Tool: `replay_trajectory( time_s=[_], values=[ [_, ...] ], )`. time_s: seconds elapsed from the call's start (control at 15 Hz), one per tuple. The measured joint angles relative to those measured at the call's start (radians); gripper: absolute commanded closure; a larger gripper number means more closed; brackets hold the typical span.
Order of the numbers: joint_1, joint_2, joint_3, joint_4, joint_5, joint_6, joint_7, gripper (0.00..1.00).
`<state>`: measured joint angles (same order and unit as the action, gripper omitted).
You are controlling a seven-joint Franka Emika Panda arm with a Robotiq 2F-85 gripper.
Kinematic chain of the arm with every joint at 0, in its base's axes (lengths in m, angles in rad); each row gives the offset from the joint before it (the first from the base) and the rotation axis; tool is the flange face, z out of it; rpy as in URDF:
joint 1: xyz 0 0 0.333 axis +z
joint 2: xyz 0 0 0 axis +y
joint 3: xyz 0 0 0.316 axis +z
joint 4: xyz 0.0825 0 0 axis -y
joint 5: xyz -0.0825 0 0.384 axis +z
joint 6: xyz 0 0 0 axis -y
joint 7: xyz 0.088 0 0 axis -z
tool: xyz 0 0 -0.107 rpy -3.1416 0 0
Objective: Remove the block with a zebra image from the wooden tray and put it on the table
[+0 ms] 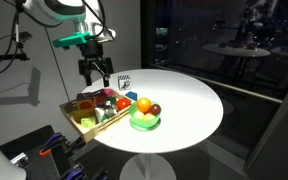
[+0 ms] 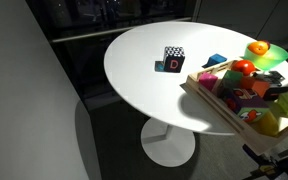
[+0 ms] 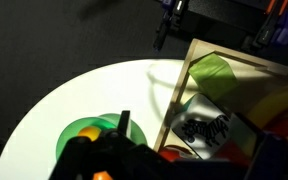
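Far left in an exterior view: a pale wall (image 1: 34, 70) strung with cables, then the white robot arm (image 1: 59, 12) reaching in from above. Below it the black Robotiq gripper (image 1: 96, 78), hanging just over the shallow rectangular tray of light yellowish wood (image 1: 76, 122), fingers spread apart, gripping nothing. Tray seated at the left edge of the large round white-topped table (image 1: 184, 100), crowded with red, yellow and green toy pieces.

In the wrist view, inside the tray and close to its wooden rim: the small toy block with a zebra image (image 3: 206, 128), white face with the dark picture turned up, lying beneath the gripper, a leaf-green piece (image 3: 212, 72) beside it. Not yet on the table.

Just behind the tray, towards the table's far edge: a separate small cube (image 1: 125, 83) standing on the bare top, white face with dark marks. Same cube (image 2: 172, 60) in an exterior view, showing a checkered top and a black lettered side.

Right of the tray, just beside it: a round green bowl (image 1: 144, 125) holding an orange toy fruit (image 1: 142, 103) and a red one (image 1: 154, 109).

Further right, smooth white top, brightly lit, out to the right edge. Underneath, a single white pedestal (image 2: 167, 135) on grey floor. Beyond, a dark room behind glass panes, with another round table (image 1: 234, 48) dimly visible at the back.
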<state>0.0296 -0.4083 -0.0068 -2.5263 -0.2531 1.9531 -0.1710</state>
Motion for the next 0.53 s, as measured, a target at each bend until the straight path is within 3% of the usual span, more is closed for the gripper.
replay_trajectory(
  time_s=[0.53],
  values=[
    [0.000, 0.073, 0.029, -0.040, 0.000, 0.077, 0.091, 0.00]
  ],
)
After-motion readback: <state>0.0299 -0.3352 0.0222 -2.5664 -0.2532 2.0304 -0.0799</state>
